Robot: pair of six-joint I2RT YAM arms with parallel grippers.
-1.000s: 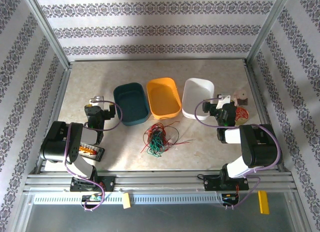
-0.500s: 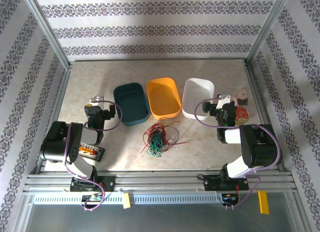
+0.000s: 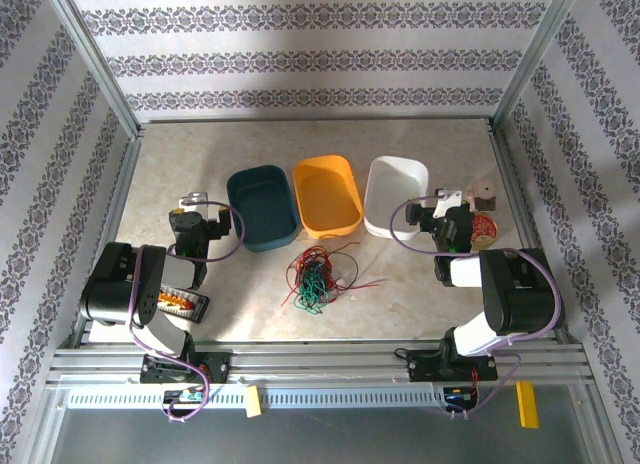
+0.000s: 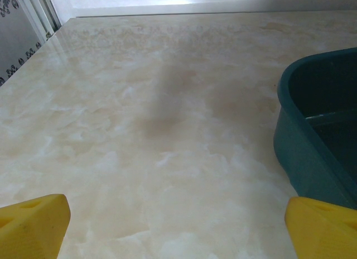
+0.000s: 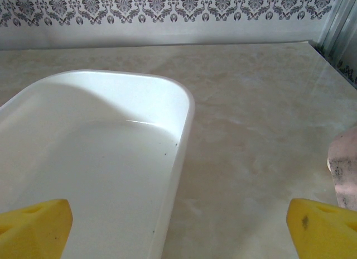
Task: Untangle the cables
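— Where have the cables got to?

— The cables (image 3: 318, 279) lie in one tangled heap of red, green and black on the marbled table (image 3: 420, 144), about midway between the two arms. They're just in front of the orange bin (image 3: 327, 199), near it but not touching. A few red strands trail out of the heap to the right.

— Is either arm on them?

— No, both are well apart from the heap. The left gripper (image 4: 178, 225) sits off to the left, beside the teal bin (image 3: 262, 209). From its wrist camera the yellow fingertips (image 4: 33, 222) stand out at the two bottom corners. The jaws are spread wide with bare tabletop between them and nothing in their hold. The teal bin's wall shows at the right edge of that view.

— And the right one?

— Much the same. The right gripper (image 5: 178, 228) has its jaws as wide apart and has hold of nothing. It faces the white bin (image 5: 187, 102), whose rim runs down between its fingertips, more to the left. Something pinkish (image 5: 343, 169) shows at the right edge, too cut off to name.

— How do the bins stand?

— In a row behind the heap: teal, orange, white, from left to right
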